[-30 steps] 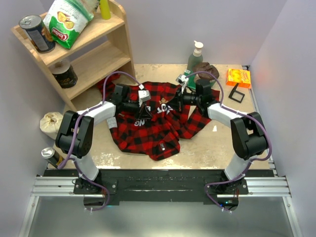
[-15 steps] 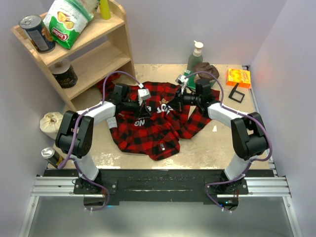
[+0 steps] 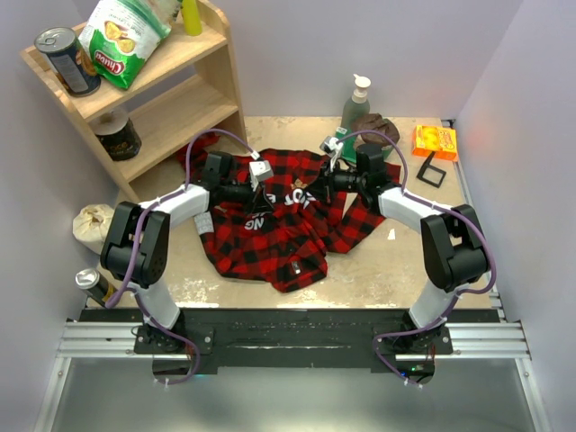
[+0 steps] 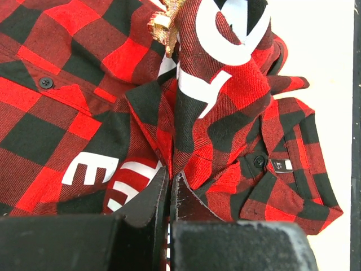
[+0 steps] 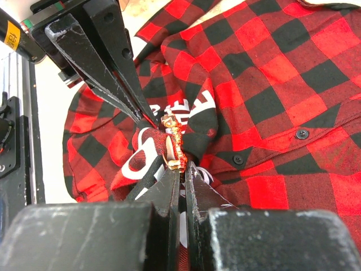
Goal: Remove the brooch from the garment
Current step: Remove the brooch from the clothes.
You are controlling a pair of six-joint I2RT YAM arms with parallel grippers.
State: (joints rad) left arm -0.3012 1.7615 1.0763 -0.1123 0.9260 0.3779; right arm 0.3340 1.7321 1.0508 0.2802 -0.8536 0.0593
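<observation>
1. Location: the brooch (image 5: 172,148) sits on a raised fold of the shirt (image 5: 271,73), beside the white lettering. It lies between the two grippers, over the middle of the table (image 3: 360,270).
2. Left gripper (image 4: 169,189): the jaws are closed on a pinch of shirt cloth, and a ridge of fabric runs from that pinch up to the brooch.
3. Right gripper (image 5: 181,172): the jaws are pressed almost together with their tips at the brooch's lower end. It appears to nip that end only. You cannot tell from these views how much of the brooch lies between the tips.
4. Risk, slipping: a hold on one small end is weak. If you pull sharply, the brooch may slide out of the tips and drop into the folds, where it is hard to find.
5. Risk, cloth following: the fastening is hidden. If the pin is not free, a pull lifts the shirt along with it, and the weave may snag or tear.
6. Risk, lost anchor: the left hold is on a thin pinch of cloth. If it slips, the ridge collapses and you have nothing to pull against.
7. Risk, contact: the two sets of fingertips stand very near each other. A sideways correction by either arm may knock the other and break both holds.
8. Advice: pull slowly and away from the left hold.
</observation>
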